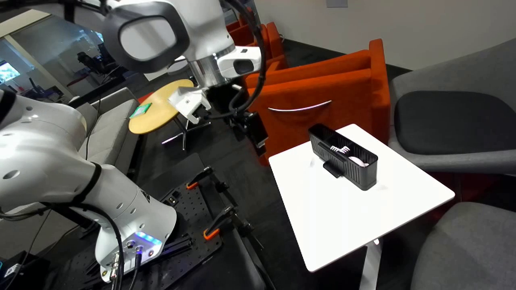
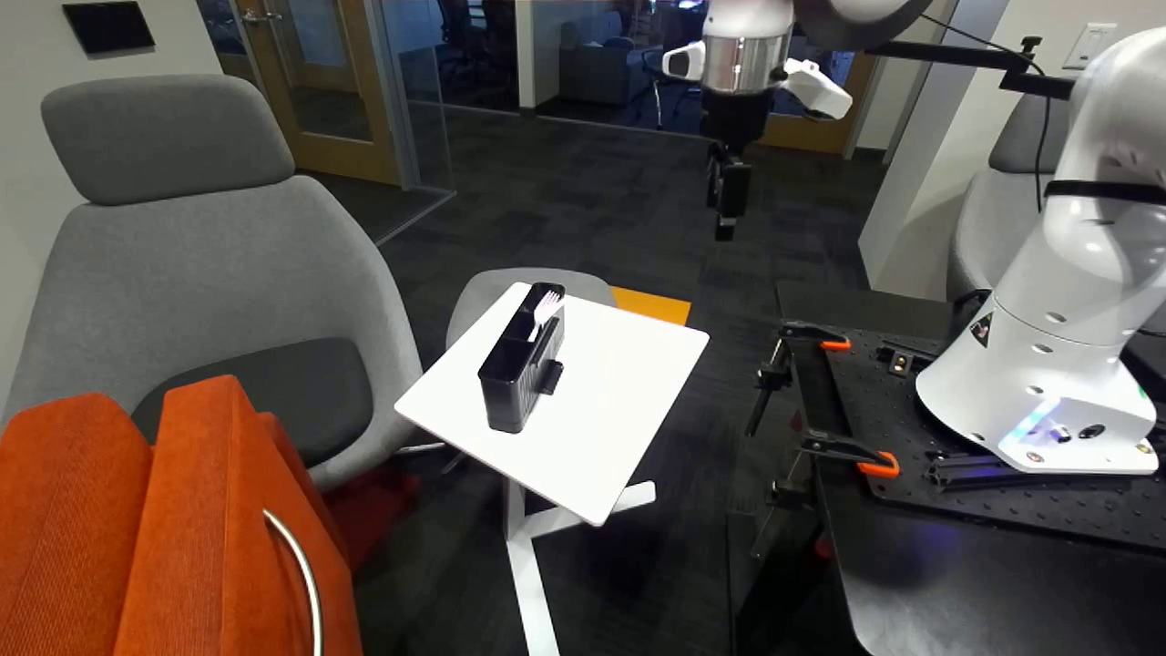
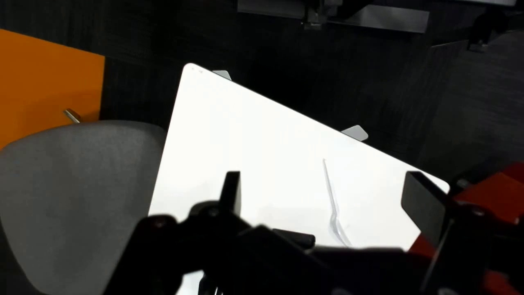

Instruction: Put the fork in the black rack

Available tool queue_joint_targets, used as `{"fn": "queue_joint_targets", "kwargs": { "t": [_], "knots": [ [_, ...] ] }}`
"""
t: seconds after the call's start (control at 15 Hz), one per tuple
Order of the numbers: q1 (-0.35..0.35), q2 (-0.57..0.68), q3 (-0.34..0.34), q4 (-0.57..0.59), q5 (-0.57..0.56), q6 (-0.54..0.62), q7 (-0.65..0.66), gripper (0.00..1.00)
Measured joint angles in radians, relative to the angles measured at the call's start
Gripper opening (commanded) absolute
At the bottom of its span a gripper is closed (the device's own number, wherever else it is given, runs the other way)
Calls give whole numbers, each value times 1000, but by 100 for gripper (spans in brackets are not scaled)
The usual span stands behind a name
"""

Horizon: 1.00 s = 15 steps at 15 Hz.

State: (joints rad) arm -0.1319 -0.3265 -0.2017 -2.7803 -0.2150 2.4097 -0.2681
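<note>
The slim pale fork point(image 3: 333, 205) lies on the white table in the wrist view; its wider end is partly hidden behind my gripper's body. It barely shows against the white top in the exterior views. The black rack stands upright on the table in both exterior views point(image 1: 347, 169) point(image 2: 531, 387). A white pronged utensil point(image 1: 340, 149) and a white rounded one point(image 1: 357, 161) are inside it. My gripper point(image 3: 321, 192) is open and empty, its fingers wide apart to either side of the fork in the picture. In both exterior views it hangs high, away from the table point(image 1: 260, 147) point(image 2: 726, 223).
The small white table point(image 1: 322, 225) bears the rack. An orange chair point(image 1: 322, 96) and grey chairs point(image 1: 451, 125) stand close around it. The robot's black base table point(image 2: 966, 583) has clamps point(image 2: 856, 451) along its edge.
</note>
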Motion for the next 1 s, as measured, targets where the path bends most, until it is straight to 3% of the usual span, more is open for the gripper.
{"fn": "queue_joint_targets", "kwargs": {
  "t": [0.47,0.67,0.8,1.0],
  "knots": [
    [-22,63,24,21,-35,15,38,100],
    [-19,128,24,31,-26,124,39,100],
    [0,232,24,57,36,244,21,100],
    [39,424,58,125,266,390,-129,100]
  ]
}}
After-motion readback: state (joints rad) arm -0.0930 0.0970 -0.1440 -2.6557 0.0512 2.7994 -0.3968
